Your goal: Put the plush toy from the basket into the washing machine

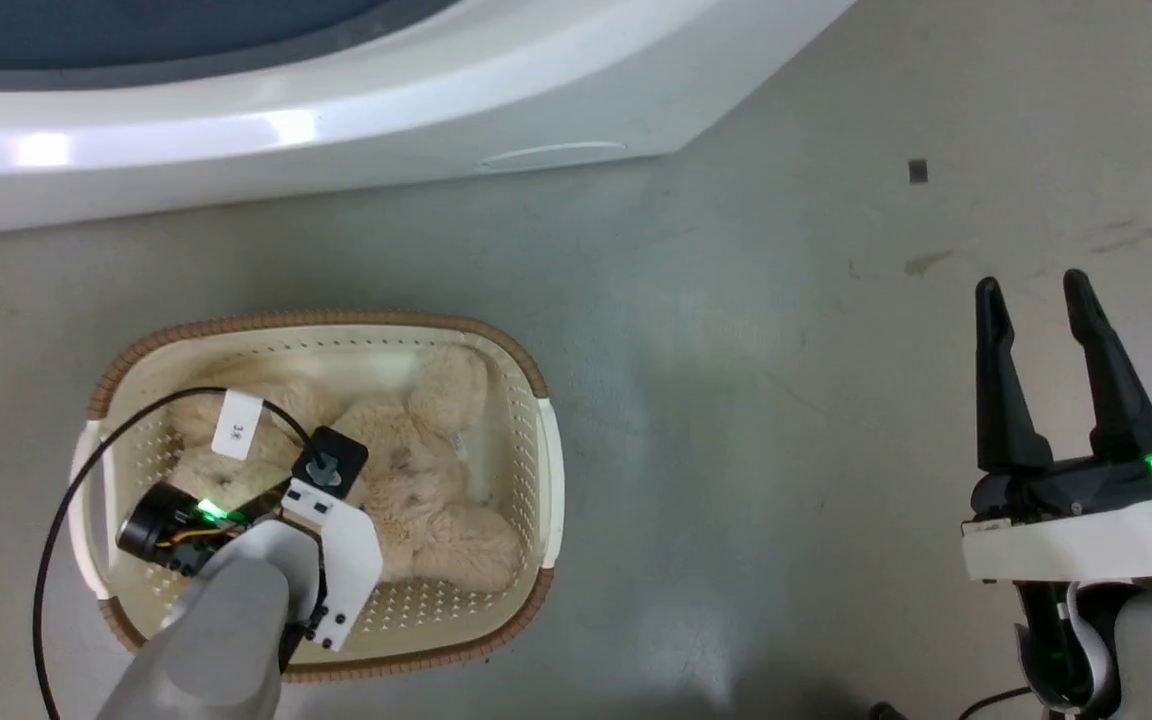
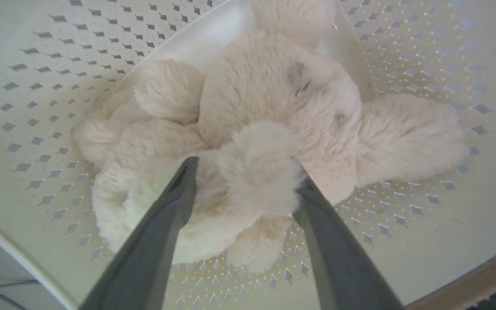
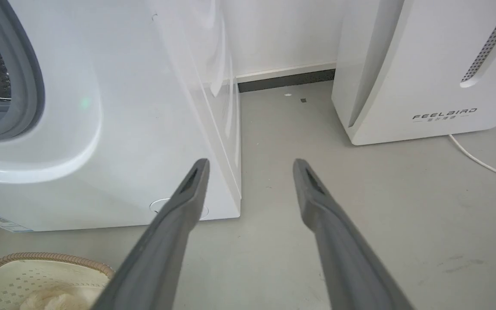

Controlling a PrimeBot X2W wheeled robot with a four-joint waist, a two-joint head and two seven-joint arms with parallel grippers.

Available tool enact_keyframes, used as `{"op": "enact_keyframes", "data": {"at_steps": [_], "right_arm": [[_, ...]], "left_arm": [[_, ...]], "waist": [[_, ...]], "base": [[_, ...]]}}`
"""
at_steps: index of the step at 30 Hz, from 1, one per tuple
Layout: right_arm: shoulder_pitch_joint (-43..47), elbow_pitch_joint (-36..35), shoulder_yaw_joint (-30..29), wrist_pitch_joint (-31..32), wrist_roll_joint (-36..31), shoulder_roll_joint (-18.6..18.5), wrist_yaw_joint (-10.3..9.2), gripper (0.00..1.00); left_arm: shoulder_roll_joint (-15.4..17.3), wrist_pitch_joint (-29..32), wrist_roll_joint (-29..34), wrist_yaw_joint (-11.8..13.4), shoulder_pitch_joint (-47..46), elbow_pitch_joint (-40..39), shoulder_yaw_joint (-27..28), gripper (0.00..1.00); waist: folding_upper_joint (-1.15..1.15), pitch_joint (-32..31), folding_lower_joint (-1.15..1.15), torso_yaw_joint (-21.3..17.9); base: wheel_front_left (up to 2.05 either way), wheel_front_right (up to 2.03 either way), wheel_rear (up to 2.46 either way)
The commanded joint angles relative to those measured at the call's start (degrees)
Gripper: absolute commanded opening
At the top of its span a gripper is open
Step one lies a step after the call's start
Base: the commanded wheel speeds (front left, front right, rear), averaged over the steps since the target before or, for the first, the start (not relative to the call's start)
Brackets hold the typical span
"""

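The plush toy (image 2: pixel 274 99) is lying curled in the basket (image 2: pixel 424 51). My left gripper (image 2: pixel 243 165) is reaching down into it, fingers apart and straddling one fluffy lump of the toy. The basket is sitting on the grey floor (image 1: pixel 736 350) near the washing machine (image 3: pixel 123 129). My right gripper (image 1: pixel 1031 282) is hovering well aside, fingers spread and holding nothing.

One plush toy (image 1: pixel 416 470), one basket (image 1: pixel 539 450), one washing machine (image 1: pixel 336 130) (one other appliance (image 3: pixel 424 64)).
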Motion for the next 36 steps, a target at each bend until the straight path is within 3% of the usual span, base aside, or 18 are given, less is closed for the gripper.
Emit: {"op": "enact_keyframes", "data": {"at_steps": [1, 13, 15, 25, 36], "right_arm": [[-1.5, -0.5, -0.1, -0.8, 0.7, 0.0, -0.03, 1.00], [-3.3, -0.9, 0.0, -2.1, 2.3, 0.0, -0.03, 1.00], [-3.7, -0.9, 0.1, -2.3, 2.6, 0.0, -0.03, 1.00], [-4.7, 0.5, -0.4, -3.5, 4.6, 0.0, -0.04, 1.00], [-2.2, 4.1, -1.4, -4.8, 4.8, 0.0, -0.04, 1.00]], "left_arm": [[0.7, -0.1, 0.1, 0.2, -2.1, 2.0, -0.9, 1.00], [1.8, -1.7, 0.2, 1.3, -7.4, 8.4, -4.6, 1.00], [2.0, -2.0, 0.4, 1.3, -8.1, 9.6, -5.5, 0.00], [2.7, -4.6, -1.2, 0.8, -9.6, 15.5, -8.1, 0.00], [0.8, -12.3, -4.0, -0.9, -8.6, 22.0, -11.0, 0.00]], "waist": [[0.00, 1.7, -0.01, -0.5], [0.00, 6.5, -0.01, -1.4], [0.00, 7.0, -0.01, -1.6], [0.00, 6.0, -0.01, -2.5], [0.00, -2.2, -0.01, -0.5]], "base": [[0.00, 0.00, 0.00], [0.00, 0.00, 0.00], [0.00, 0.00, 0.00], [0.00, 0.00, 0.00], [0.00, 0.00, 0.00]]}}
